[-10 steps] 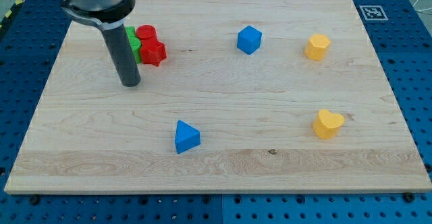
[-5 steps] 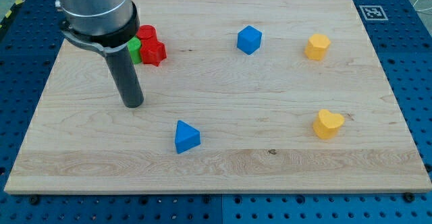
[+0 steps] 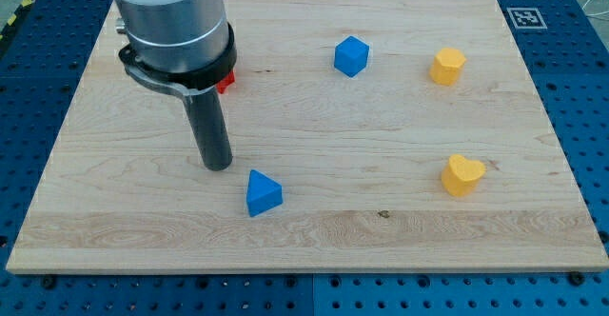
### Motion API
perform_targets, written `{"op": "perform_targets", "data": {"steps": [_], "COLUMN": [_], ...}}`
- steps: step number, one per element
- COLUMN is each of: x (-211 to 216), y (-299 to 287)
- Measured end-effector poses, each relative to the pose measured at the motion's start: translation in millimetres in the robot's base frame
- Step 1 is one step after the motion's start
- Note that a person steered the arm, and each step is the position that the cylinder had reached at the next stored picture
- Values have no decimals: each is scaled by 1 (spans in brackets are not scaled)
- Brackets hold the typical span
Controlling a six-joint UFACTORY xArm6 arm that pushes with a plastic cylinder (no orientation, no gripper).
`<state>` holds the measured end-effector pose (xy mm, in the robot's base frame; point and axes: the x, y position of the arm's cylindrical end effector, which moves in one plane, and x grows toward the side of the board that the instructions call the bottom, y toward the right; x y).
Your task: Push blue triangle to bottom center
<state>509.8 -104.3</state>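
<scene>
Resting on the wooden board (image 3: 114, 202), my tip (image 3: 219, 166) holds nothing and stands just up and to the view's left of the blue triangle (image 3: 263, 193), close to it but not touching. That triangle lies left of centre in the lower half of the board. A red block (image 3: 226, 81) peeks out behind the arm near the view's top. Further right sit a blue cube-like block (image 3: 350, 56), a yellow block (image 3: 447, 67) and a yellow heart (image 3: 462, 175).
</scene>
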Motion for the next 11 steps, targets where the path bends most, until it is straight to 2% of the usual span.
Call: {"op": "perform_targets", "data": {"steps": [2,4,6,9,11], "x": [23,41,43,84,93], "y": [19,63,65,55,93]}}
